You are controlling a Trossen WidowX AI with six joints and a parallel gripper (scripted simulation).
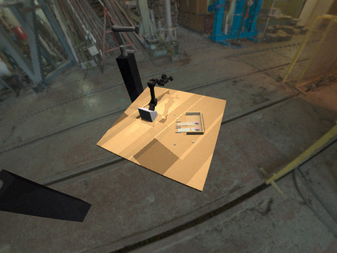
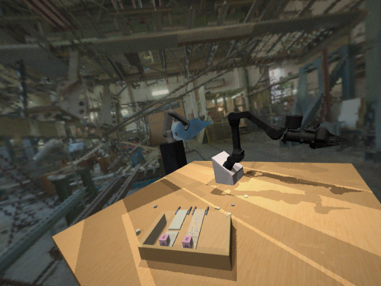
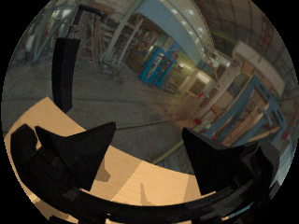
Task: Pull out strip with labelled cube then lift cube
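Note:
A speckled pale strip (image 1: 185,124) (image 2: 196,221) looks unbroken and runs into the shallow tray (image 1: 202,122) (image 2: 184,257). A pink cube (image 1: 196,123) (image 2: 187,241) with a dark letter stands on its far end. Beside it, a plain pale strip (image 1: 183,129) (image 2: 178,220) has a gap across it. Another pink lettered cube (image 1: 197,128) (image 2: 164,239) stands on its separate far piece. My gripper (image 1: 171,78) (image 2: 340,141) (image 3: 149,128) is open and empty, high above the table and well away from the tray. No strip or cube shows in the wrist view.
Short dark rails flank the strips' outer ends. The tray has walls on three sides. Several small pebble-like bits lie around it, one pale bit (image 1: 193,141) (image 2: 137,230) beside it. My arm stands on a whitish block (image 2: 225,177). A dark pillar (image 1: 129,73) (image 2: 174,157) stands beyond the table.

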